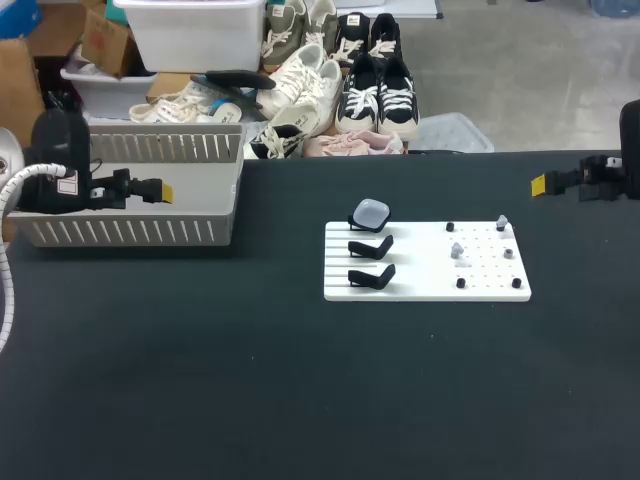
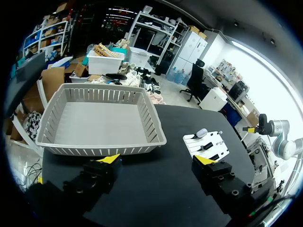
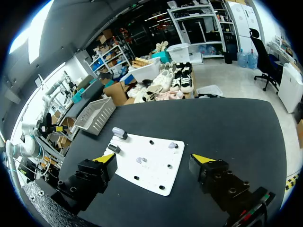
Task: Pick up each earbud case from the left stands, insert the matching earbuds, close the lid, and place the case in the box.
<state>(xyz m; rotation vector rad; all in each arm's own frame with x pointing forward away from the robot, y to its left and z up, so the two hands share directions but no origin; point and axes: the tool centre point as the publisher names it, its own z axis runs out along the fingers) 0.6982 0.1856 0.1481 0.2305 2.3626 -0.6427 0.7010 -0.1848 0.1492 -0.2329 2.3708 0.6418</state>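
Observation:
A pale earbud case point(image 1: 371, 212) sits on the rearmost of three black stands on the left of a white board point(image 1: 427, 285). The other two stands point(image 1: 371, 246) are bare. Small pale earbuds point(image 1: 501, 223) point(image 1: 457, 250) rest among black pegs on the board's right half. My left gripper point(image 1: 160, 191) hangs open over the grey basket point(image 1: 130, 232), far left of the board. My right gripper point(image 1: 540, 184) is open, behind and right of the board. In the right wrist view the case point(image 3: 119, 133) and an earbud point(image 3: 173, 145) lie ahead of the open gripper point(image 3: 153, 159). In the left wrist view the gripper point(image 2: 156, 161) is empty.
The grey slatted basket point(image 2: 99, 123) stands at the table's back left with nothing in it. The board point(image 2: 214, 147) lies right of it on the black tabletop. My right arm point(image 2: 265, 126) shows in the distance in the left wrist view.

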